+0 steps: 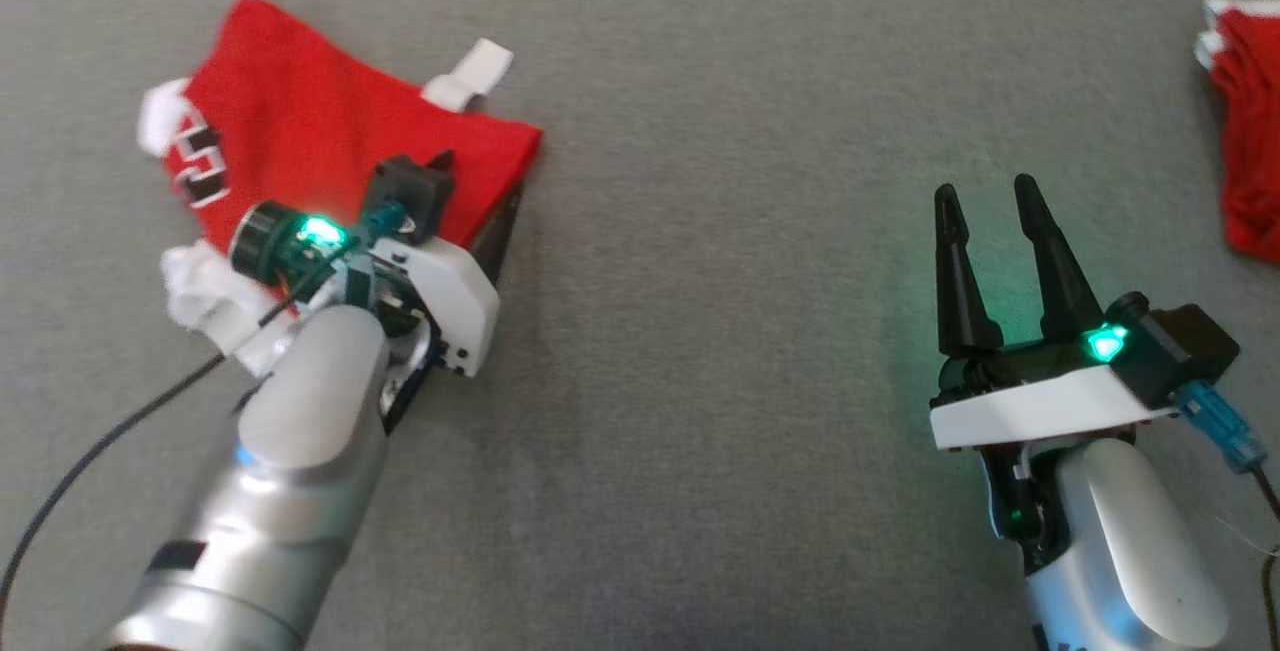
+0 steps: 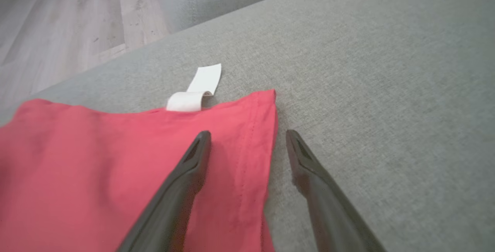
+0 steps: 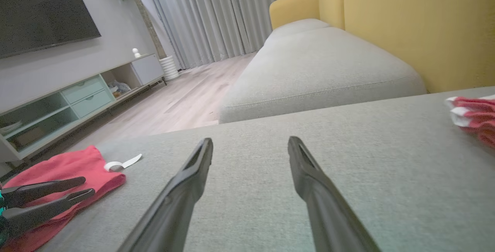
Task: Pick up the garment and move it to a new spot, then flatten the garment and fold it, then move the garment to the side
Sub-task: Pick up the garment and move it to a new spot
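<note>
The garment (image 1: 300,121) is a red jersey with white trim and a printed number, lying partly flat on the grey cushion (image 1: 700,331) at the upper left. A white tag (image 2: 197,89) sticks out past its far edge. My left gripper (image 2: 248,134) is open and low over the garment's right hem: one finger lies over the red cloth (image 2: 96,159), the other over bare cushion. In the head view the left gripper (image 1: 490,221) is mostly hidden by its wrist. My right gripper (image 1: 985,189) stands open at the lower right above bare cushion, holding nothing.
A pile of other red and white clothes (image 1: 1250,131) lies at the right edge. In the right wrist view, a yellow backrest (image 3: 406,19) rises behind a second cushion (image 3: 321,66); wood floor (image 3: 185,101) and a low TV cabinet (image 3: 77,97) lie beyond the cushion's far edge.
</note>
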Available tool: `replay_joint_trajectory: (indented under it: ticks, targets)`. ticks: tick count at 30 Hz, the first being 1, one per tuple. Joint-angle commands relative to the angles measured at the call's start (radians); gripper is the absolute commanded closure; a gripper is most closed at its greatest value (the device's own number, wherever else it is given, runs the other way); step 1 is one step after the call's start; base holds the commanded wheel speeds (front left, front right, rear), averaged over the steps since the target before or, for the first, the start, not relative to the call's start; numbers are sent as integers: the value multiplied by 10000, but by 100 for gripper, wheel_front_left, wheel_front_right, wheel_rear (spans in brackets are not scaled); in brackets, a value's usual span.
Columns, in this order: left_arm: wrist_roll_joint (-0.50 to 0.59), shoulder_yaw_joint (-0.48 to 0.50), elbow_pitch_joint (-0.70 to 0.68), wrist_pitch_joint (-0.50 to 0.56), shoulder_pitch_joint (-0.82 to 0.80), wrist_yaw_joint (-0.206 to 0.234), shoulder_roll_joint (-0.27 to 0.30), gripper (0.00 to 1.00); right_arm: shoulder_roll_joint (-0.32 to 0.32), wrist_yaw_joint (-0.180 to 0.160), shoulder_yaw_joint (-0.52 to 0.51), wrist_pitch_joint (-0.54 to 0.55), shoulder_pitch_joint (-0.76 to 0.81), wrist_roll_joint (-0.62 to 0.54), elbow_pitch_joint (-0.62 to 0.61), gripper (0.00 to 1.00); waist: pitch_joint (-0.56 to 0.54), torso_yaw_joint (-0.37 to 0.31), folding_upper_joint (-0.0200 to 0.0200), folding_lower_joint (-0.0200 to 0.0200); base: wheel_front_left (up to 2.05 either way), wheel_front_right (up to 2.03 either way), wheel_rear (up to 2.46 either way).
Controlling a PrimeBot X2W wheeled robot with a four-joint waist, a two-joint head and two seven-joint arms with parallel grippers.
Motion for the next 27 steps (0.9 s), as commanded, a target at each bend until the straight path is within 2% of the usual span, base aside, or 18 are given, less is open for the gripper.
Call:
replay_joint_trajectory:
  ticks: [1, 8, 9, 10, 11, 19, 23, 27]
  targets:
    - [-98, 224, -17, 2, -513, 23, 398, 0, -16, -9, 278, -108, -217, 83, -382, 0, 375, -421, 0, -3, 0, 0, 0]
    - [-341, 91, 1102, -50, -922, 19, 477, 0, -16, -9, 359, -108, -238, 165, -468, 0, 533, -775, 0, -3, 0, 0, 0]
    - [-430, 61, 1226, -44, -939, 18, 450, 13, -16, -9, 370, -109, -230, 176, -468, 0, 526, -807, 0, -3, 0, 0, 0]
    - [-519, 31, 1300, -118, -958, 18, 430, 87, -16, -9, 390, -109, -223, 185, -458, 0, 506, -845, 0, -3, 0, 0, 0]
    - [-591, 25, 1337, -273, -988, 18, 426, 100, -16, -9, 415, -109, -214, 192, -441, 0, 473, -881, 0, -3, 0, 0, 0]
    - [-1238, -145, 987, -1591, -1252, 17, 229, 100, -16, -9, 599, -109, -130, 334, -237, 0, -138, -1210, 0, -3, 0, 0, 0]
    - [-1711, -253, 251, -2073, -1689, 17, 165, 100, -16, -9, 625, -109, -69, 473, -172, 0, -473, -1540, 0, -3, 0, 0, 0]
    - [-2416, -16, -861, -2028, -2476, 16, 39, 100, -16, -9, 733, -109, -112, 779, -176, 0, -631, -2135, 0, -3, 0, 0, 0]
